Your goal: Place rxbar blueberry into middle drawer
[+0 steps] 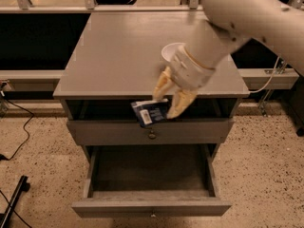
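Observation:
The rxbar blueberry (pixel 149 113), a dark navy wrapper with a white label patch, hangs in my gripper (pixel 166 103) in front of the cabinet's top edge, above the upper drawer front. My gripper's yellowish fingers (pixel 183 101) are shut on the bar's right end. The middle drawer (pixel 151 206) is pulled out below, its dark interior open, directly under the bar. My arm comes in from the upper right and hides part of the white bowl (pixel 172 52).
The grey cabinet top (pixel 118 56) holds the white bowl at its right. The upper drawer (pixel 152 132) with a round knob is shut. A black cable and a dark stand foot lie on the speckled floor at the left.

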Tool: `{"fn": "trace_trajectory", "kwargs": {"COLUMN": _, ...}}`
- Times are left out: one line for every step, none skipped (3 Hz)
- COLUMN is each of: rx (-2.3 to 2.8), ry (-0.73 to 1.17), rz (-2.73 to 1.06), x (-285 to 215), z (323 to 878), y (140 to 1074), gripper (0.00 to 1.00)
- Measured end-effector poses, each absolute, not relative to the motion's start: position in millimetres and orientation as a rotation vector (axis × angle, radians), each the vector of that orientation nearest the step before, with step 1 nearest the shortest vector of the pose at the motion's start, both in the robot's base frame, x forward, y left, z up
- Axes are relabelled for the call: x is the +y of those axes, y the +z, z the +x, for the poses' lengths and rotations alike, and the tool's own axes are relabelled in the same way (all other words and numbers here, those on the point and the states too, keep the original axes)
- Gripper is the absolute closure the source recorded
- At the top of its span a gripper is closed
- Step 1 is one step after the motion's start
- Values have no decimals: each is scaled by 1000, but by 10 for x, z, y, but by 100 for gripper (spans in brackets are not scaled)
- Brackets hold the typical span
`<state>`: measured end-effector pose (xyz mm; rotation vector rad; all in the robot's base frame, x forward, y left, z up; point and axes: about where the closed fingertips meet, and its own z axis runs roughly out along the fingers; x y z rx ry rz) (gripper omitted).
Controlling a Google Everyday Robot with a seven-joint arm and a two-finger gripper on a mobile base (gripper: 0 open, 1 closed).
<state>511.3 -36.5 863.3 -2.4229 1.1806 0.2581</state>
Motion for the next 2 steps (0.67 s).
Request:
{"fn": "trace_trajectory", "kwargs": {"rx": 1370, "ry": 275, "rz": -2277, "x": -1074, "z": 4981, "y": 8114, "gripper": 100}}
{"fn": "trace_trajectory", "kwargs": {"rx": 1396, "ry": 264, "rz": -2259, "x": -1177, "z": 4949, "y": 8102, "gripper": 100}}
